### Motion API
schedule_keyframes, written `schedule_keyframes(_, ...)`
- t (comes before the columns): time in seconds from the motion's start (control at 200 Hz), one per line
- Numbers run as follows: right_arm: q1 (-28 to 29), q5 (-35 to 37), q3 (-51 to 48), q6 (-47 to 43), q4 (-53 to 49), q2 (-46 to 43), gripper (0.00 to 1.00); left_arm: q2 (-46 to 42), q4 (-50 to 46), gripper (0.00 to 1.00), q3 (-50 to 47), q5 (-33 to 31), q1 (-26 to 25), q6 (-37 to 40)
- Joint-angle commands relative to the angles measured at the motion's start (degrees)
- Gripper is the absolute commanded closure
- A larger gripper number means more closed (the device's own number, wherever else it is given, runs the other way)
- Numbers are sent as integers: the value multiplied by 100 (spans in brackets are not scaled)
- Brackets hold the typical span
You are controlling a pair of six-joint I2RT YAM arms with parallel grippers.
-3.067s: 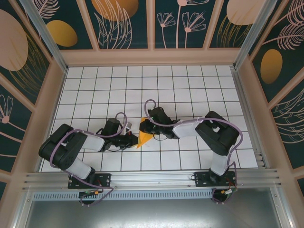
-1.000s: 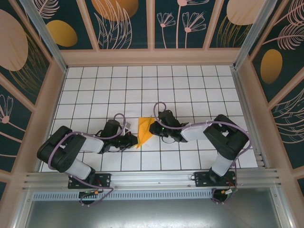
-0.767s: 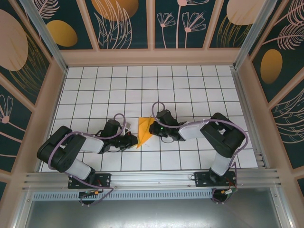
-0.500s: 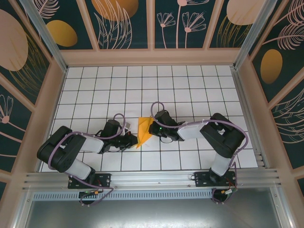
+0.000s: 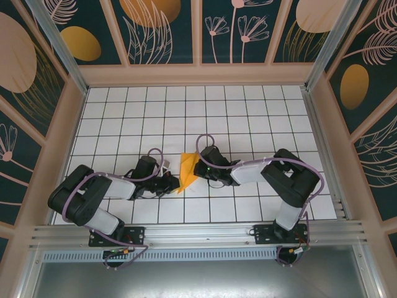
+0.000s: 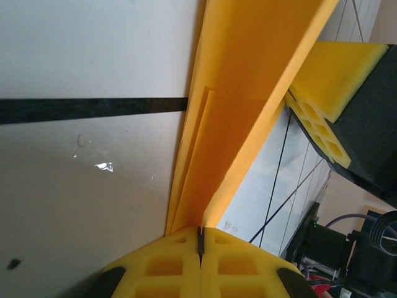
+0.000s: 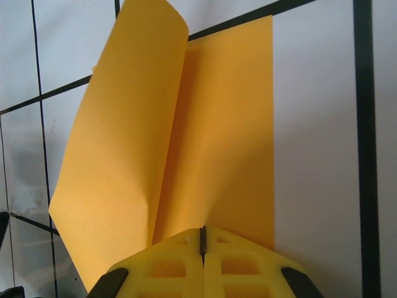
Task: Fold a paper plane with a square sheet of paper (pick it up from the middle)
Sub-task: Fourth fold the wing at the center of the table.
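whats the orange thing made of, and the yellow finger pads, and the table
Paper plane: thin matte orange-yellow paper, going by its sharp creases and one curling flap. Finger pads: yellow, probably soft foam or rubber, matte, moulded with square recesses. Table: hard, smooth white surface with black grid lines, slightly glossy from a small glint; exact material unclear.

Bright, even light falls from above. The top view is sharp; the arms (image 5: 260,171) cast short, soft shadows on the white surface (image 5: 248,112), and the walls (image 5: 37,93) splay outward at the edges. The left wrist view shows the paper (image 6: 248,112) slightly soft, with one small glare spot on the surface. The right wrist view is crisp.
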Motion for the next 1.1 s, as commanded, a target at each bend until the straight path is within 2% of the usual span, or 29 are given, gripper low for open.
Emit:
schedule_keyframes(0.0, 26, 38, 21, -391, -268, -341, 96, 286, -151, 100, -41, -41, -10, -14)
schedule_keyframes(0.075, -37, -230, -21, -656, 231, -596, 95, 362, -91, 100, -30, 28, -14, -6)
schedule_keyframes(0.12, -96, -728, -32, -752, 582, -600, 96, 373, -78, 100, -25, 39, -14, -1)
schedule_keyframes(0.2, -113, -1277, 65, -741, 994, -357, 98, 381, -66, 100, -42, 29, -10, -11)
schedule_keyframes(0.305, -104, -1506, 182, -610, 1216, 62, 99, 407, 31, 100, -102, 37, -14, -62)
schedule_keyframes(0.555, -135, -1736, 584, -671, 1281, 637, 99, 398, 67, 100, -129, 46, -14, -115)
schedule_keyframes(1.091, -280, -1829, 616, -643, 1299, 1057, 98, 486, 52, 100, -141, 2, -14, -165)
